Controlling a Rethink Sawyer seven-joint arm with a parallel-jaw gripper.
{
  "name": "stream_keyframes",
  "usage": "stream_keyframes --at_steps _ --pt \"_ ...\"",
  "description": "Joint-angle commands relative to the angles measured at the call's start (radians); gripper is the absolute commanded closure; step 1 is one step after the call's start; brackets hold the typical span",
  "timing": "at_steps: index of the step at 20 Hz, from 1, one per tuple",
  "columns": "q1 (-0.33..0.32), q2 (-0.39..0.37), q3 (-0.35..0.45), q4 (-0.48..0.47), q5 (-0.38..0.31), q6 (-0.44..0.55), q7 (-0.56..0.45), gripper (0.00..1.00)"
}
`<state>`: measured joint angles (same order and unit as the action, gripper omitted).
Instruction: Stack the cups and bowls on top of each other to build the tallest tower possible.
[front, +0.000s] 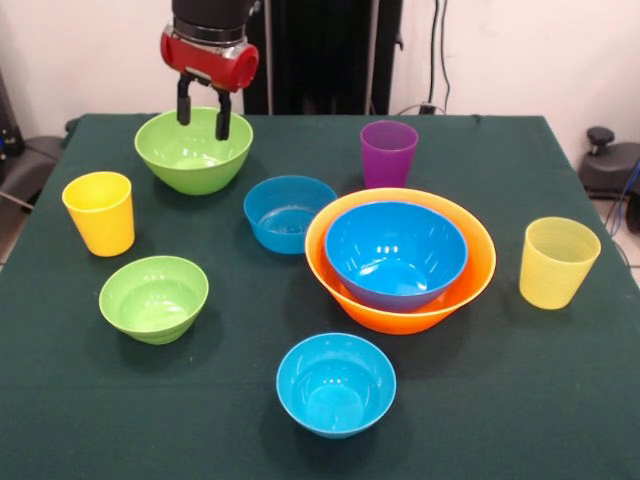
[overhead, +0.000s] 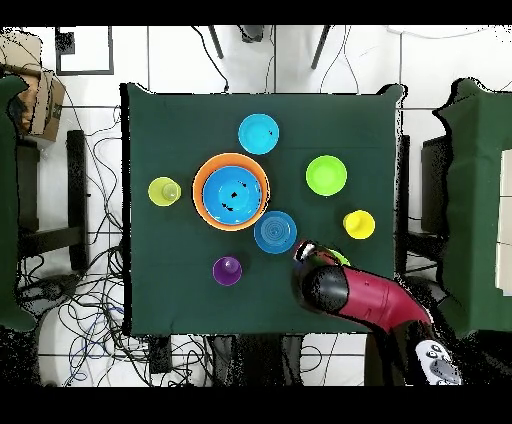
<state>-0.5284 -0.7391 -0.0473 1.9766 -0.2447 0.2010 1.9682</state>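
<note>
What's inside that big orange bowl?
A large blue bowl sits nested inside the orange bowl, upright and empty. It covers the orange bowl's floor, so whether anything lies beneath it cannot be seen. Only the orange rim and upper wall show around it.

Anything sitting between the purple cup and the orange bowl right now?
Nothing: bare green cloth separates the purple cup from the orange bowl in the overhead view; the front view makes them look nearly touching.
</note>
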Motion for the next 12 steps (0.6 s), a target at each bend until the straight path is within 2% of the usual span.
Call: stream_keyframes --at_steps 1,8,12 --pt "-0.005 0.023 0.017 0.087 0.095 -0.015 0.224 0.00" --pt "-0.017 0.018 0.032 0.096 0.100 -0.030 0.214 0.00" --pt "0.009 -0.023 0.029 0.092 0.131 0.026 0.229 0.00"
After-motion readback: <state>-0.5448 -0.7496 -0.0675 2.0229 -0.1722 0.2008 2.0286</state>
